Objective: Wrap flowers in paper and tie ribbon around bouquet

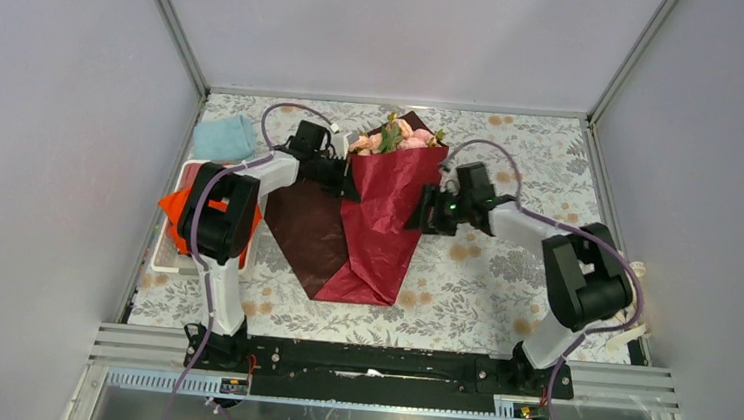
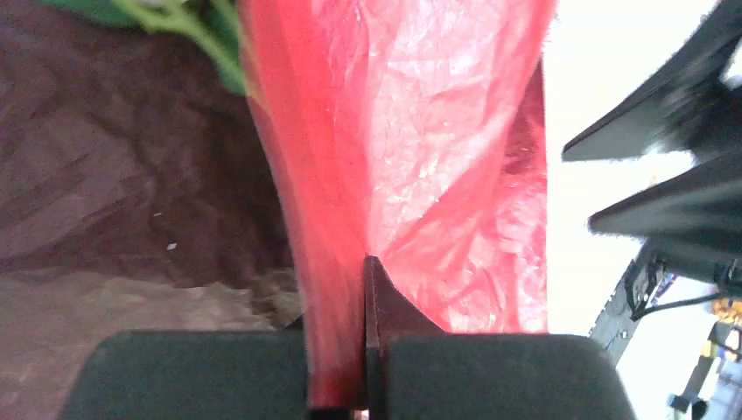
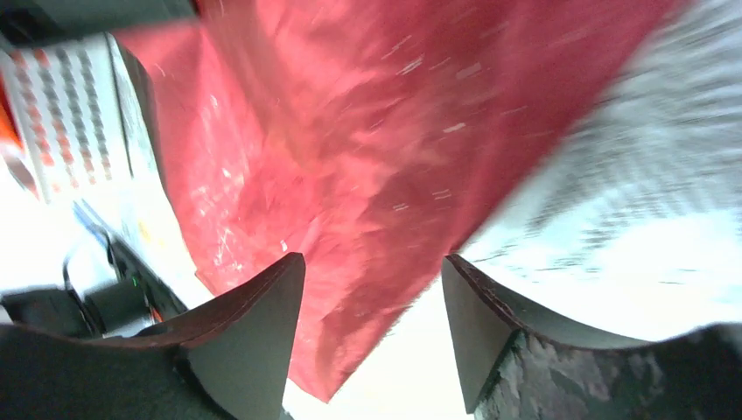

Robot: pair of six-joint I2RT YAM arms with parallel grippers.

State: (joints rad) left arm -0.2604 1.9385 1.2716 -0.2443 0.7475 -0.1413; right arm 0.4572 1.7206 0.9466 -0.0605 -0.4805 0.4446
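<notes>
The dark red paper (image 1: 384, 221) lies folded over the flowers (image 1: 395, 137), forming a bouquet cone whose pink blooms and green leaves show at the far end. A darker flap of the sheet (image 1: 310, 230) lies flat to the left. My left gripper (image 1: 351, 184) is shut on the paper's left fold (image 2: 411, 157), pinching it between the jaws (image 2: 364, 273); a green stem (image 2: 185, 24) shows beside it. My right gripper (image 1: 418, 215) stands open at the paper's right edge, with nothing between its fingers (image 3: 374, 273). The ribbon is out of view.
A light blue cloth (image 1: 225, 138) lies at the back left. An orange cloth (image 1: 173, 210) sits on a white tray (image 1: 166, 257) under the left arm. The flowered tablecloth (image 1: 503, 281) covers the table, and grey walls close in on three sides.
</notes>
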